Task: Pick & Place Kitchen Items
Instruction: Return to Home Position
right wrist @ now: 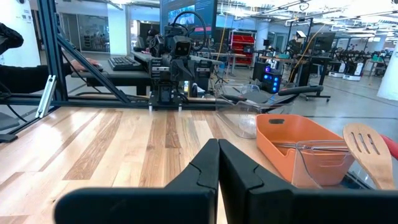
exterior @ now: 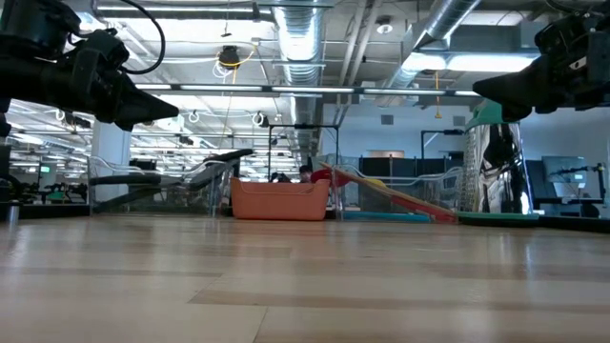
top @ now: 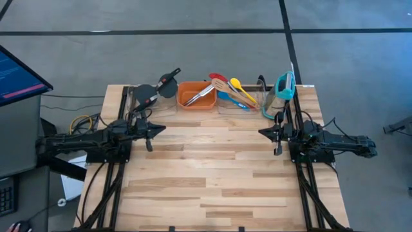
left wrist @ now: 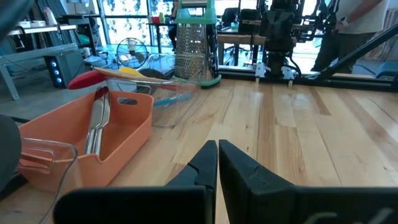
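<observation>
The kitchen items lie in bins along the table's far edge. Metal tongs (top: 199,95) lie in the orange bin (top: 185,103). Red, yellow and blue spoons and a slotted wooden spatula (top: 230,90) rest in a clear bin. Black spatulas (top: 158,87) lie in the clear bin at the far left. A teal-framed grater (top: 284,87) stands at the far right. My left gripper (top: 149,143) is shut and empty above the table's left side. My right gripper (top: 278,147) is shut and empty above the right side.
The bins form a row along the far edge. The bare wooden tabletop (top: 212,174) spreads between and in front of both arms. A monitor (top: 16,74) stands off the table's left. A person's sleeve (right wrist: 12,37) shows beyond the table in the right wrist view.
</observation>
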You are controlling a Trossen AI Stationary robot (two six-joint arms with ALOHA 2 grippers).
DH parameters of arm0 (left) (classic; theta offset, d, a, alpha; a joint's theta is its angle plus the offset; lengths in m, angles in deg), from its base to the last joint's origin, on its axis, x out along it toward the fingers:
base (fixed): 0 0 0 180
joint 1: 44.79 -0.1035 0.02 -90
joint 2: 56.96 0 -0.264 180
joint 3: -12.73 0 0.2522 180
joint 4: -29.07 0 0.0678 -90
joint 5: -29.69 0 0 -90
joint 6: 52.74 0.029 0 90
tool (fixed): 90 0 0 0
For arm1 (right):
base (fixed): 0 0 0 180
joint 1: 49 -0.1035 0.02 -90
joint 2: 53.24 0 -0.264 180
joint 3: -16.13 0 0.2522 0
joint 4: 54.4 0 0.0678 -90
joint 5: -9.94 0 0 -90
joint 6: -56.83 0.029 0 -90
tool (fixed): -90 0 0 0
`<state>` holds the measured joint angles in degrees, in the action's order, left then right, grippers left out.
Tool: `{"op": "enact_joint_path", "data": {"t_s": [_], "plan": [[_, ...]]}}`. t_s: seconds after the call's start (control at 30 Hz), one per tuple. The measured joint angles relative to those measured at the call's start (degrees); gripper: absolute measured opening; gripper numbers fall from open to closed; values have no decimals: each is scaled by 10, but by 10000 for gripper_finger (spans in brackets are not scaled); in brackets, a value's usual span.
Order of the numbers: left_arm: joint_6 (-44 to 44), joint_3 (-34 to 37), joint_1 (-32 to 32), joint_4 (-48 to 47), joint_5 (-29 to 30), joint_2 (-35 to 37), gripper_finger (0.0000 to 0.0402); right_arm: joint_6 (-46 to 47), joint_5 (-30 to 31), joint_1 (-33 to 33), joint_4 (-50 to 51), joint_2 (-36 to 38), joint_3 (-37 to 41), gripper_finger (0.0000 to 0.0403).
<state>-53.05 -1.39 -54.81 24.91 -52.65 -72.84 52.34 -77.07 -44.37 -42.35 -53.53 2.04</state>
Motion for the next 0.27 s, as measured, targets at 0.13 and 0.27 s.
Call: {"op": "enact_joint_path", "data": {"t_s": [0.13, 0.27], "plan": [[0, 0, 0, 3, 0, 0, 2, 0, 0, 0, 0, 0, 0, 0], [0, 0, 0, 4, 0, 0, 2, 0, 0, 0, 0, 0, 0, 0]]}}
